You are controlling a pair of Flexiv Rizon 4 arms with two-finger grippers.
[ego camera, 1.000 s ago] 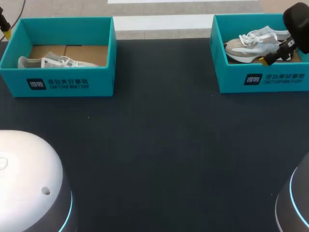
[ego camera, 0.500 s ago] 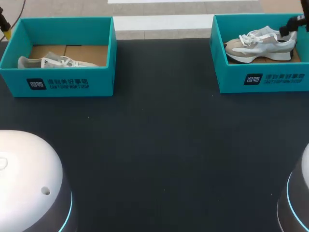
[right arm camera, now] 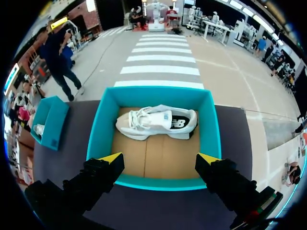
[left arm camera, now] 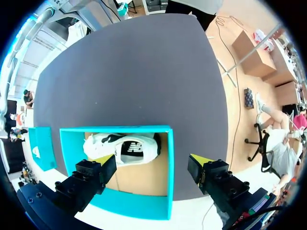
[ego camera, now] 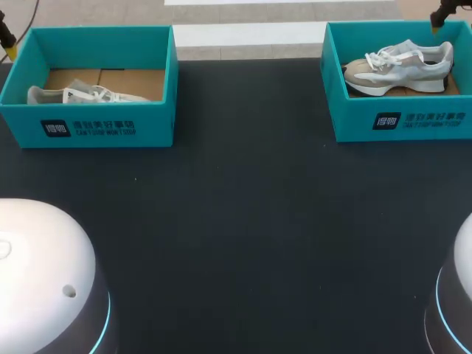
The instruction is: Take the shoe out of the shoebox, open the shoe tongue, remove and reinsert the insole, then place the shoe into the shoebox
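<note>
Two teal shoeboxes stand at the table's far side. The left shoebox point(ego camera: 88, 129) point(left arm camera: 115, 129) holds a white shoe point(ego camera: 81, 94) point(left arm camera: 122, 148) lying low against its near wall. In the right shoebox point(ego camera: 398, 122) point(right arm camera: 100, 129) a white and beige shoe point(ego camera: 398, 66) point(right arm camera: 156, 122) stands on its sole, toe to the left. My left gripper point(ego camera: 7, 43) point(left arm camera: 152, 163) hangs open above the left box's far left corner. High over the right box's far right corner, my right gripper point(ego camera: 441, 15) point(right arm camera: 160, 160) is open and holds nothing.
The dark table point(ego camera: 243, 221) stretches between and in front of the boxes. My arms' white bases point(ego camera: 44, 280) point(ego camera: 453, 295) fill the near corners. The left shoebox point(right arm camera: 50, 120) also shows off to the side in the right wrist view.
My right arm has drawn back from over the right box's shoe to the far right corner, uncovering the shoe. The left arm and both shoes kept still.
</note>
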